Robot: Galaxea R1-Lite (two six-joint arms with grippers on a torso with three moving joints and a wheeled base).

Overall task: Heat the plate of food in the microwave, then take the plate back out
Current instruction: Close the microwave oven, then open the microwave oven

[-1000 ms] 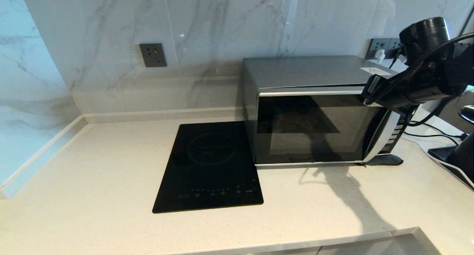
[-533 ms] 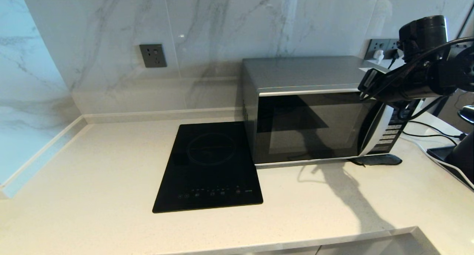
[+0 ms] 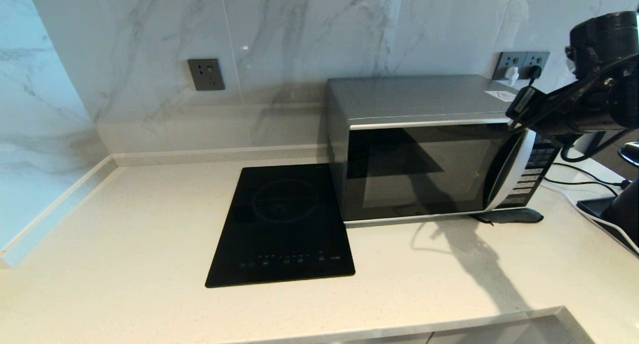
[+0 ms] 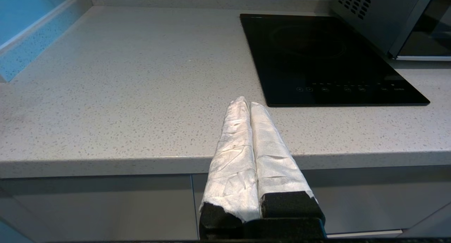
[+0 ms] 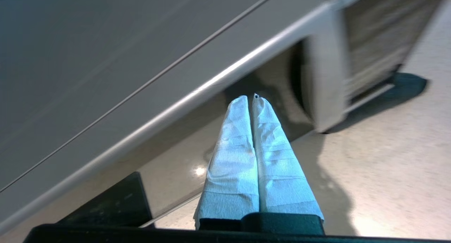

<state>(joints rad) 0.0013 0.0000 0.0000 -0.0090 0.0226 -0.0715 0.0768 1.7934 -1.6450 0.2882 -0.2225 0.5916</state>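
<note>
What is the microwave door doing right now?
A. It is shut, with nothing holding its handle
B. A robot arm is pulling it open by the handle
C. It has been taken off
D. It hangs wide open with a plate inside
A: in the head view the microwave has its dark door flush with the front, and the right gripper, jaws pressed together, hangs in front of the door's upper edge, gripping nothing.

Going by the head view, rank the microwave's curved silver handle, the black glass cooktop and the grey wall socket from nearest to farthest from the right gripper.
From the right gripper, shut, at the microwave's upper right corner:
1. Curved silver handle, just below it.
2. Flat black glass cooktop, left of the silver-grey microwave.
3. Square grey wall socket, far left on the marble wall.
</note>
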